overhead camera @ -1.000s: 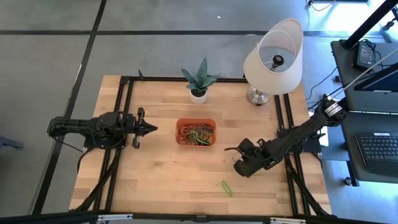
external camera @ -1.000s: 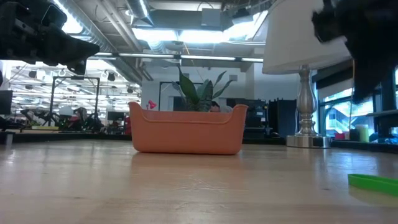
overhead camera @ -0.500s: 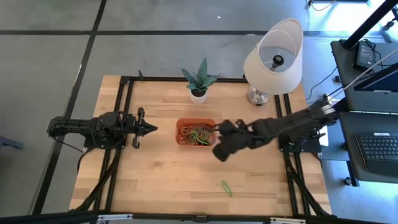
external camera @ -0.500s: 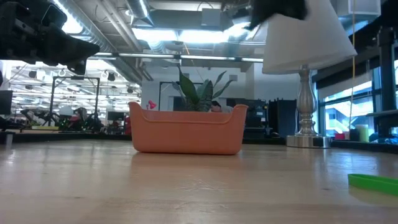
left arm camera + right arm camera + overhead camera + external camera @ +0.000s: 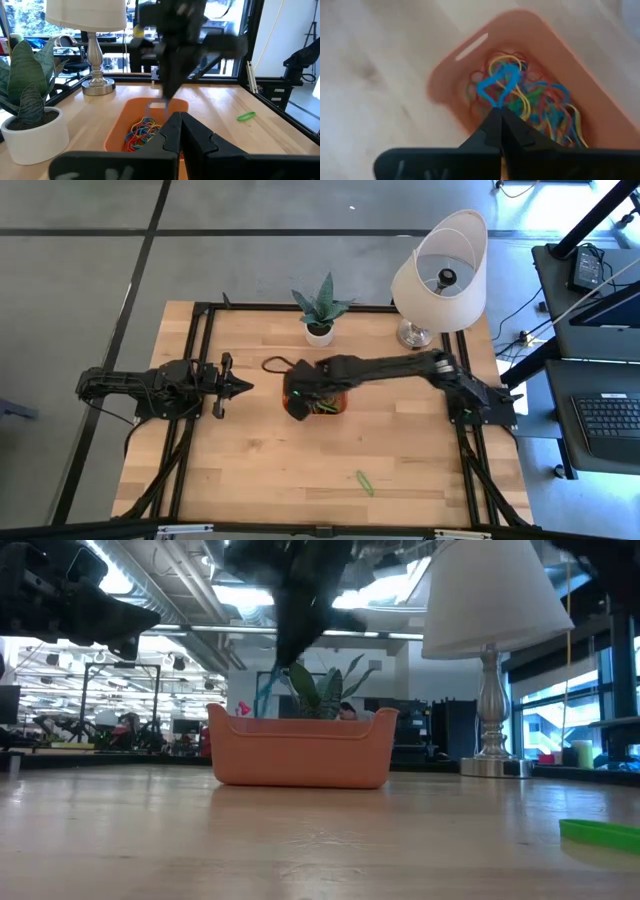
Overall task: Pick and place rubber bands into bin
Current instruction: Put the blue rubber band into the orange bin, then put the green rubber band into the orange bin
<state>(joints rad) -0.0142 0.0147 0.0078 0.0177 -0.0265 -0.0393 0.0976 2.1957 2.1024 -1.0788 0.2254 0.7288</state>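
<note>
Right below the right end effector (image 5: 497, 111) sits the single orange-red bin (image 5: 338, 404), near the middle of the bench (image 5: 260, 465). Inside it lies a tangled heap of rubber bands (image 5: 540, 102) in yellow, blue, red and green, too knotted to count. One blue rubber band (image 5: 499, 82) hangs as a loop from the tip of the right end effector, whose two fingers are pressed together on it, just above the heap at the bin's end nearer the left arm. The low view shows this blue loop dangling above the bin's rim.

One more green rubber band (image 5: 364, 482) lies alone on the bench, well apart from the bin and off to the right end effector's side, toward the front edge.

The left end effector (image 5: 243, 387) hovers beside the bin, with bare wood between them, its two fingers closed together on nothing and pointing toward the bin.

Beyond the bin, at the far edge of the bench, stand one potted plant (image 5: 320, 310) in a white pot and one lamp (image 5: 438, 275) with a white shade.
</note>
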